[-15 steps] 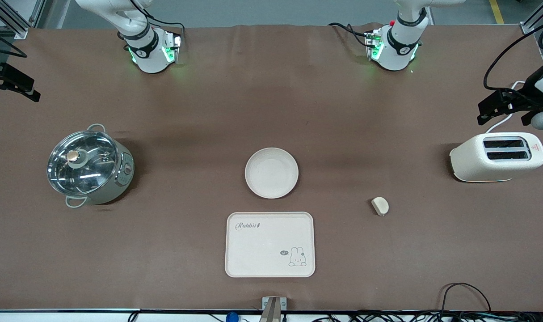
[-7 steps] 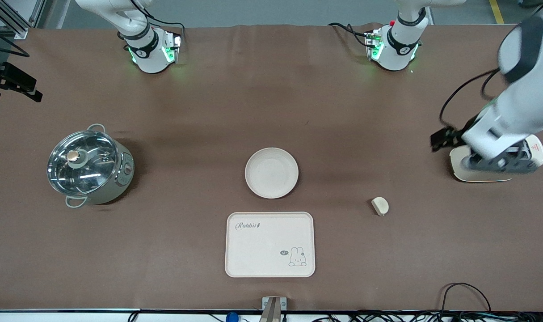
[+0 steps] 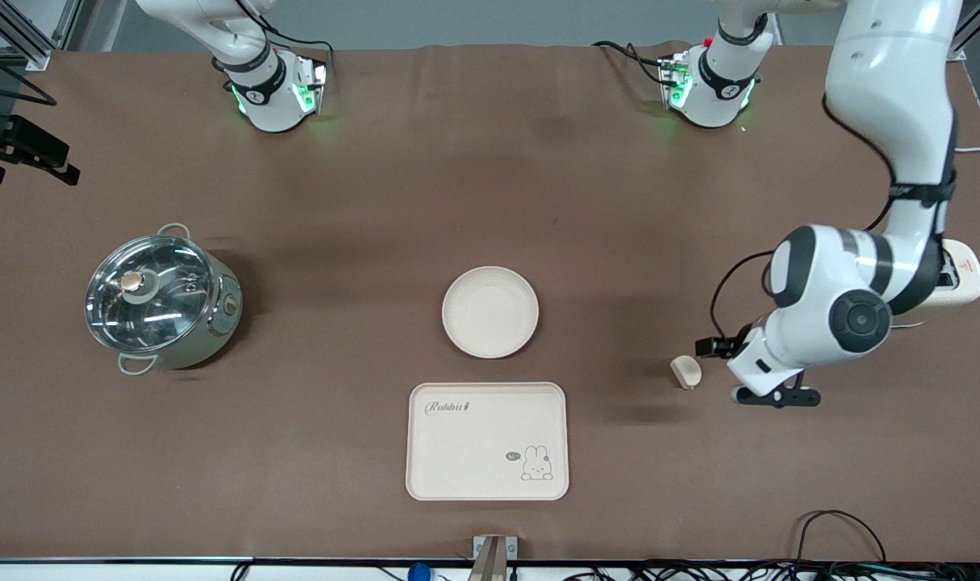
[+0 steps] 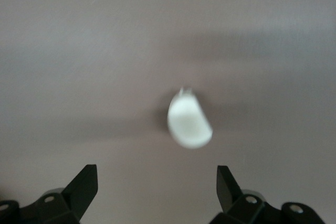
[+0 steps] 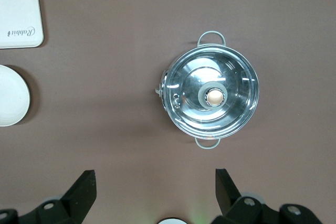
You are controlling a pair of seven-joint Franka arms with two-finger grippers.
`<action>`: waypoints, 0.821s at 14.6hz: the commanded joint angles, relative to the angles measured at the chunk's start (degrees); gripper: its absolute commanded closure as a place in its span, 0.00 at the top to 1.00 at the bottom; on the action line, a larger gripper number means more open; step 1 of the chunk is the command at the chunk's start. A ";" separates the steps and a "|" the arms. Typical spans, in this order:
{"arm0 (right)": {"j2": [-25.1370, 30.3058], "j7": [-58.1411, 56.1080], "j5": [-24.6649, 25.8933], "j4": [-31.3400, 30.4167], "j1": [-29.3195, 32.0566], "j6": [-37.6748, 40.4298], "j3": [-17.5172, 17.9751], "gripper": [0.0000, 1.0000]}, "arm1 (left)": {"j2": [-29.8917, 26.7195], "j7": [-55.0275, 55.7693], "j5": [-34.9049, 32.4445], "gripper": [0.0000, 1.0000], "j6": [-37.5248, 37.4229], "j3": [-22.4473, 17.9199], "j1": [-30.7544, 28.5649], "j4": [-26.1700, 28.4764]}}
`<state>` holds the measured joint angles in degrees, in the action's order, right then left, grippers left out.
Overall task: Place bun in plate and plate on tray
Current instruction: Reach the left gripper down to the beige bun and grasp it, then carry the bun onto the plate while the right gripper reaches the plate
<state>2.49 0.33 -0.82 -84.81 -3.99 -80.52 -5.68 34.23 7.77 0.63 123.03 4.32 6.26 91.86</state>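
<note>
Small cream-white rounded bun (image 3: pixel 686 371) with 1 flat cut side lying bare on the brown table (image 3: pixel 377 202), toward the left arm's end, at about 4 o'clock from the round shallow cream-beige plate (image 3: pixel 490 311) in the front view. Plate empty at mid-table, apart from the bun. Cream-beige rectangular tray (image 3: pixel 487 440) with "Rabbit" script and a small rabbit drawing, empty, at 6 o'clock from the plate, nearer to the front camera, a strip of table between them.

Left gripper (image 4: pixel 157 192) over the table just beside the bun, released, black fingers (image 4: pixel 84 187) spread wide with nothing between them; bun (image 4: pixel 189 121) untouched, lying off the fingertips in the left wrist view.

Right gripper (image 5: pixel 155 192) waiting high over the right arm's end of the table, likewise released and empty, above a glass-lidded steel pot (image 5: pixel 211 97) with 2 loop handles.

Cream toaster (image 3: pixel 959 282) mostly hidden by the left arm.
</note>
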 commanded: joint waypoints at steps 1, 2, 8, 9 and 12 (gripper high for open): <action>0.15 1.07 0.21 -0.97 -1.80 -0.86 0.14 1.00 | 2.15 2.84 3.14 1.00 12.01 0.25 0.25 3.84; -0.47 1.07 0.03 -0.97 -2.24 -1.04 0.14 1.00 | 3.03 5.12 3.15 1.00 14.49 0.34 0.51 4.28; -3.72 1.51 -1.20 -1.14 -4.88 -2.53 0.14 1.00 | 4.71 7.52 3.15 0.95 22.86 0.51 1.48 8.76; -4.25 2.03 -2.59 -1.06 -4.88 -2.88 0.14 1.00 | 4.62 7.52 3.15 0.87 22.87 1.39 1.04 9.29; -6.18 5.54 -4.19 -0.97 -6.97 -5.43 0.14 1.00 | 4.36 7.52 3.15 0.50 22.95 2.45 0.60 10.44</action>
<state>-3.17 2.50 -4.22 -85.34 -8.96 -84.54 -5.40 40.09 15.13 2.81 144.96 5.99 7.26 100.22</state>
